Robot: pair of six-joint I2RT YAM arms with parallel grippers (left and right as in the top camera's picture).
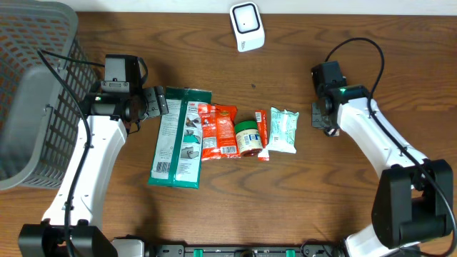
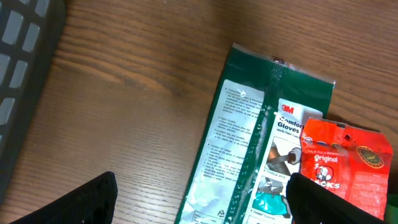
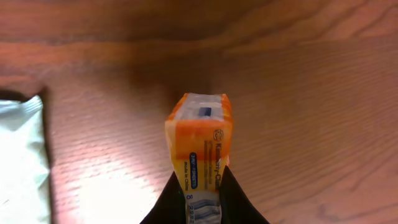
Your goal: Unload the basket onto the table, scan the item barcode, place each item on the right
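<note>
Starting nearest the front edge of the desk (image 1: pixel 300 207): finding a green glove pack (image 1: pixel 180 135) lying lengthwise left of centre, its near end reaching closest to that edge. Seeing a red snack pouch (image 1: pixel 218 130) overlapping the pack's right side. Following the row rightward: meeting a green-lidded jar (image 1: pixel 248 137) just beside the pouch, a slim red packet (image 1: pixel 263 135) touching the jar, and a white-and-teal pack (image 1: pixel 283 130) closing the row.

Looking a little farther back: finding the left gripper (image 1: pixel 161 101) hanging over the glove pack's far left corner, spreading its fingers wide and gripping nothing. Finding the right gripper (image 3: pixel 202 208) just right of the white-and-teal pack, toward the right edge, pinching its fingers narrow on an orange packet (image 3: pixel 200 143), with the packet sticking out beyond the fingertips over bare wood; not telling whether touching the desk.

Seeing a grey mesh basket (image 1: pixel 28 86) sitting along the left edge into the far left corner. Reaching the far edge, near its middle: finding a white scanner (image 1: pixel 246 26), well apart from the orange packet.
</note>
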